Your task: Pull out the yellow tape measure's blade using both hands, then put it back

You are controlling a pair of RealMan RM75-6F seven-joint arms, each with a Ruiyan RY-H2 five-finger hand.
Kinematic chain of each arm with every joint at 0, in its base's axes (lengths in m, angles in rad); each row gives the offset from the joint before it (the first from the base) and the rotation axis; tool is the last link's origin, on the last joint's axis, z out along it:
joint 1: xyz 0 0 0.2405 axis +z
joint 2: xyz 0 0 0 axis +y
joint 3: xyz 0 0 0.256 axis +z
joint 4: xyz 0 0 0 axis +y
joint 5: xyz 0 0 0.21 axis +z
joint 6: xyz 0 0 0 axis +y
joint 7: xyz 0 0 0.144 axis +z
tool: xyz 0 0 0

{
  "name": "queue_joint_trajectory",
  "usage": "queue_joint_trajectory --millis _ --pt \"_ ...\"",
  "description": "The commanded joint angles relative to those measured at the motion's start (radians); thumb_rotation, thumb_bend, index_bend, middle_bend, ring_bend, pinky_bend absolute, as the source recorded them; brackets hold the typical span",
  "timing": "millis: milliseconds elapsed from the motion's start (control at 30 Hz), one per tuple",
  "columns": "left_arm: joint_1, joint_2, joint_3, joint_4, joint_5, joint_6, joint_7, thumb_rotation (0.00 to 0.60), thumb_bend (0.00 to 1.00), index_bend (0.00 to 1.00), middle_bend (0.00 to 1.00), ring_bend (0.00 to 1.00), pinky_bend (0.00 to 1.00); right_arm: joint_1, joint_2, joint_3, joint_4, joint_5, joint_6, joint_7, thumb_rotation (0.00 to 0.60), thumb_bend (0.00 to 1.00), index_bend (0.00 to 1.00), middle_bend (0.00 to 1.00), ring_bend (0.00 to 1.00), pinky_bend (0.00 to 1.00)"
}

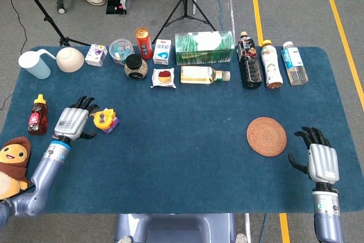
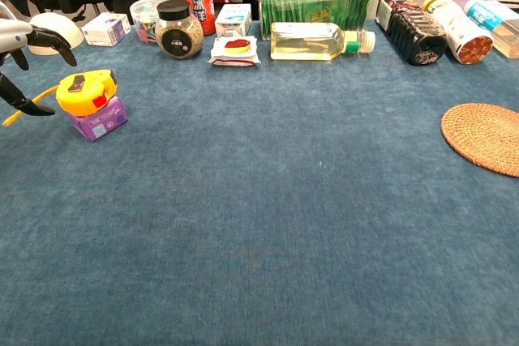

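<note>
The yellow tape measure [image 1: 103,118] [image 2: 84,91] rests on a small purple box [image 2: 99,120] at the left of the blue table, with a short length of yellow blade [image 2: 21,109] sticking out to its left. My left hand [image 1: 74,122] [image 2: 22,62] hovers just left of the tape measure, fingers spread, holding nothing; its fingers lie over the blade. My right hand [image 1: 321,160] hovers open near the table's front right corner, far from the tape; the chest view does not show it.
A woven coaster [image 1: 266,136] lies to the left of the right hand. Bottles [image 1: 272,65], a green tissue box [image 1: 203,48], jars, a red can [image 1: 143,42], a bowl [image 1: 70,59] and a jug line the back edge. A sauce bottle [image 1: 37,115] and plush toy [image 1: 13,162] sit at the left.
</note>
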Motion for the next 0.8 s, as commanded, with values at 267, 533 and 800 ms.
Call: queue_joint_trajectory --millis 267,533,800 --pt "-0.019 -0.01 0.006 0.022 -0.015 -0.019 -0.027 0.6 0.17 0.24 0.11 0.03 0.26 -0.008 0.002 -0.003 -0.009 0.004 0.007 -0.006 0.543 0.33 0.27 0.18 0.12 0.22" --pt "-0.028 -0.021 0.013 0.042 -0.029 -0.027 -0.042 0.6 0.17 0.25 0.11 0.03 0.26 -0.013 0.004 -0.005 -0.018 0.008 0.01 -0.009 0.541 0.33 0.27 0.18 0.12 0.22" --pt "-0.036 -0.032 0.014 0.059 -0.036 -0.034 -0.067 0.6 0.19 0.27 0.11 0.03 0.26 -0.019 0.008 -0.007 -0.024 0.011 0.014 -0.013 0.541 0.33 0.27 0.18 0.12 0.22"
